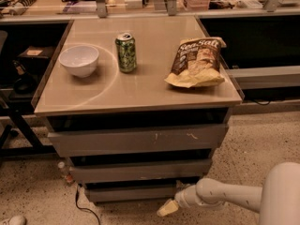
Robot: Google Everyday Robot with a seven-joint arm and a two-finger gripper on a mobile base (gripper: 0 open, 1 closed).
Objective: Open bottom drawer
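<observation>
A: Position of the gripper (168, 207)?
B: Low near the floor, just below the right end of the bottom drawer (131, 191). It is open.
A: And that drawer?
B: Lowest of three grey fronts, under the tabletop (140, 90) with bowl (78, 60), can (126, 52) and chip bag (197, 62).

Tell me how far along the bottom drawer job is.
Done: the gripper is down near the floor, by the right end of the bottom drawer. In hand: the approach to that front; I cannot tell if it touches. Left: the whole pull; the drawer looks shut, no interior showing.
</observation>
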